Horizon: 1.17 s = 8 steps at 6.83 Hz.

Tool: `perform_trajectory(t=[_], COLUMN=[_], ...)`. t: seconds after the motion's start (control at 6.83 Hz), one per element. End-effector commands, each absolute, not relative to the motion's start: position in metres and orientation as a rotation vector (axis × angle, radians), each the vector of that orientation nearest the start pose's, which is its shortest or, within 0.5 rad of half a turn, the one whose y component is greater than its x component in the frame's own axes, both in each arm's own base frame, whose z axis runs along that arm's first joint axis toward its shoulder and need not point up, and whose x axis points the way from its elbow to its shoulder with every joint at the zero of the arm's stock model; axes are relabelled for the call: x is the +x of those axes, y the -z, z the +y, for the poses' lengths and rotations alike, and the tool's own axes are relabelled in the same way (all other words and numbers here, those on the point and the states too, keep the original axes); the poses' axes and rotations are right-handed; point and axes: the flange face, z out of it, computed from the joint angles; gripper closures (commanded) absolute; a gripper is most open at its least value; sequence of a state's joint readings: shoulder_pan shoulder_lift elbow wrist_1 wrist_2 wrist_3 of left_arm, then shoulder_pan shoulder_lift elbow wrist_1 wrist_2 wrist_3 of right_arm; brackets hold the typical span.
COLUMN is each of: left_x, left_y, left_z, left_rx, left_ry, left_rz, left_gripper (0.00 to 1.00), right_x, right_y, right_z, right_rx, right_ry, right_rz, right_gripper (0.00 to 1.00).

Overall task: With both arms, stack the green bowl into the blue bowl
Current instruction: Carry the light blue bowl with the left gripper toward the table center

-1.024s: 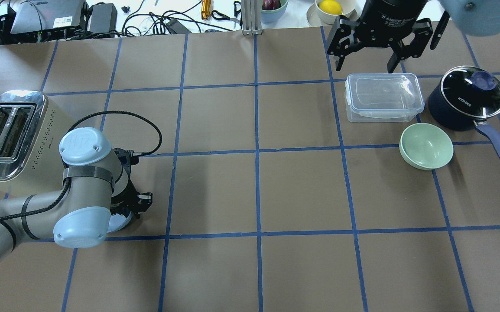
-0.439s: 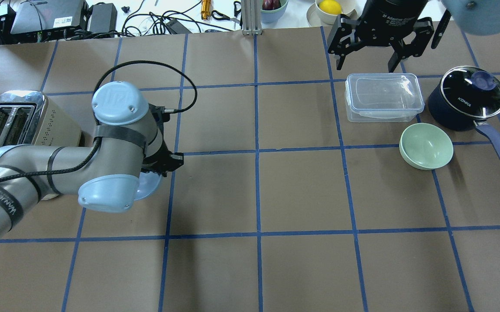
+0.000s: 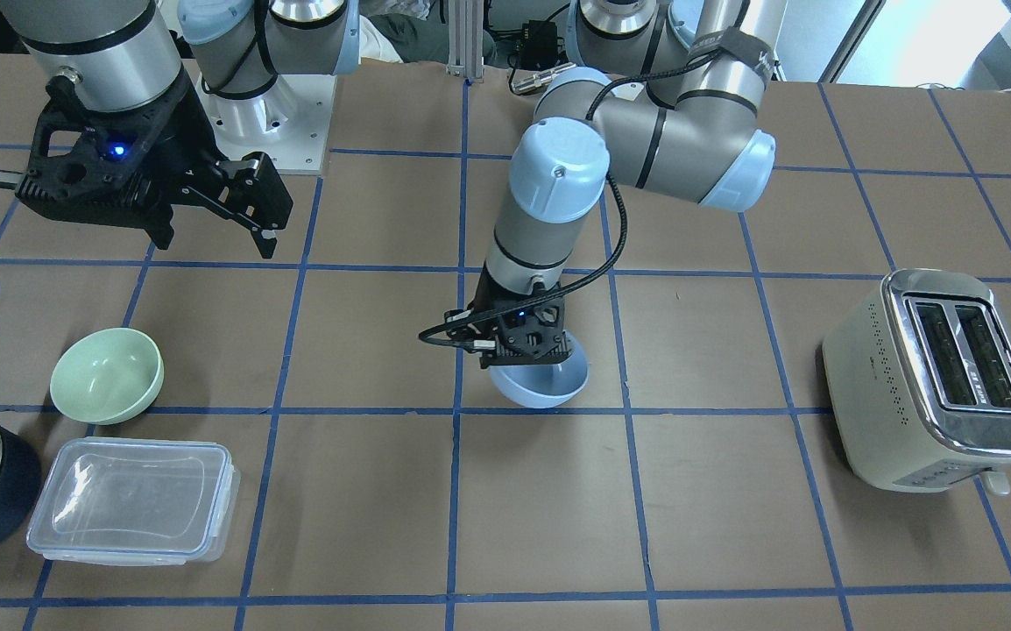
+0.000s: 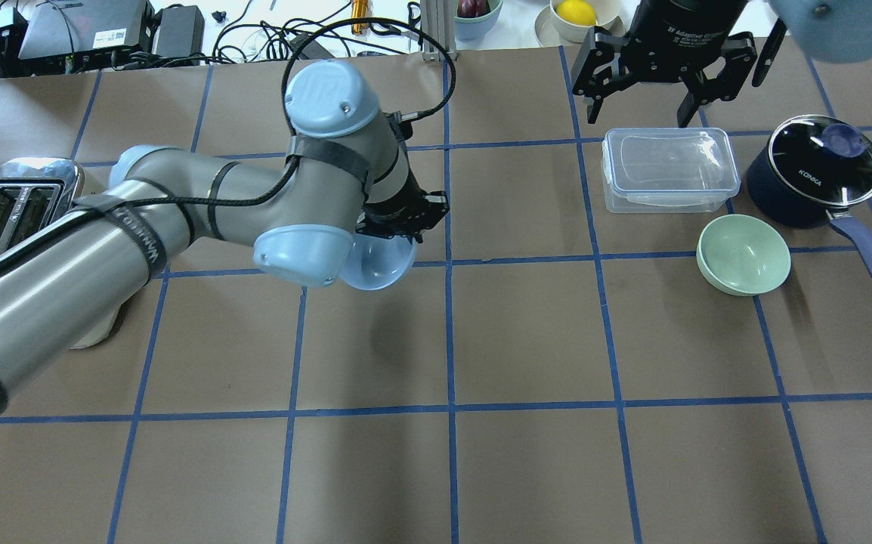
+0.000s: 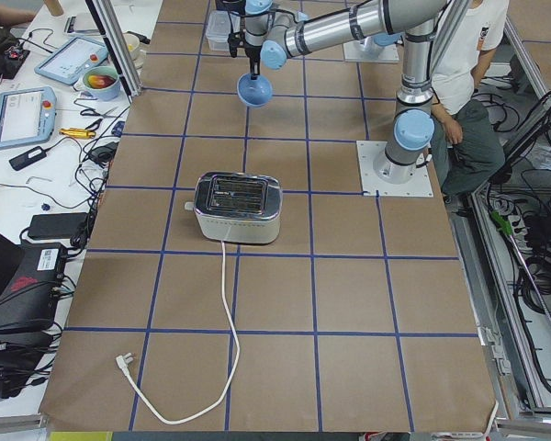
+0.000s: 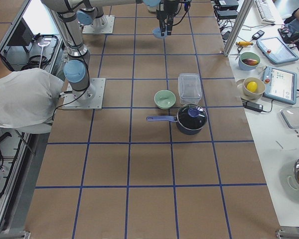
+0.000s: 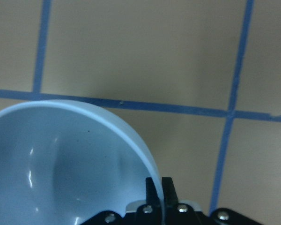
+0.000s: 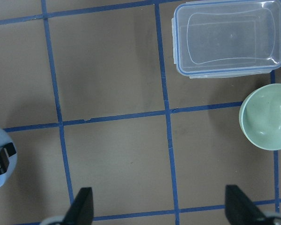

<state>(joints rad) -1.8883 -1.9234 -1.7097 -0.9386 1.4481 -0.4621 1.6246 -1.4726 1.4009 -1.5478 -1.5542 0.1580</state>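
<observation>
Overall, brown-paper table gridded in blue tape; cluttered bench beyond its far edge; toaster at the left edge; green bowl upright near the right edge, beside clear container and saucepan. Left gripper pinches the rim of the blue bowl, raised over mid-table; right gripper spread wide, holding nothing, near the far edge.

Near the centre, the left gripper pinches the rim of the blue bowl. The green bowl sits upright at eight o'clock, while the right gripper hangs at ten o'clock, jaws spread wide.
</observation>
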Motion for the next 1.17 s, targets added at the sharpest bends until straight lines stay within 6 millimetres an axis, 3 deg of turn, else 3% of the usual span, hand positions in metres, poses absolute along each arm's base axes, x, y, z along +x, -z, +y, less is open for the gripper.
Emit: perform_trajectory(t=[0.0,0.15,0.44,0.59,0.73,0.88,1.02], left_x=[-0.366,-0.372,-0.378,-0.382,-0.379,-0.38,-0.372], left_y=[-0.263,-0.246,-0.253,-0.253,-0.245,-0.258,-0.282], left_z=[-0.557,-0.562,-0.57,-0.567,-0.574,-0.576,-0.577], left_rx=[-0.205,-0.197,-0.192,-0.155,-0.1,-0.113,-0.105], left_ry=[0.125,0.138,0.181,0.179,0.239,0.308,0.357], left_rz=[3.289,3.293,3.303,3.302,3.251,3.264,3.266], left_gripper=[1.0,1.0,1.0,0.72,0.01,0.0,0.0], right_x=[0.164,0.163,0.152,0.13,0.1,0.058,0.011], right_y=[-0.518,-0.518,-0.513,-0.508,-0.502,-0.483,-0.438], right_z=[-0.529,-0.529,-0.534,-0.535,-0.541,-0.546,-0.547], right_rx=[0.162,0.164,0.101,0.08,0.008,0.073,0.148], right_ry=[0.071,0.071,0.051,-0.011,-0.052,-0.111,-0.231], right_rz=[3.115,3.115,3.122,3.156,3.158,3.149,3.122], right_gripper=[0.0,0.0,0.0,0.0,0.0,0.0,0.0])
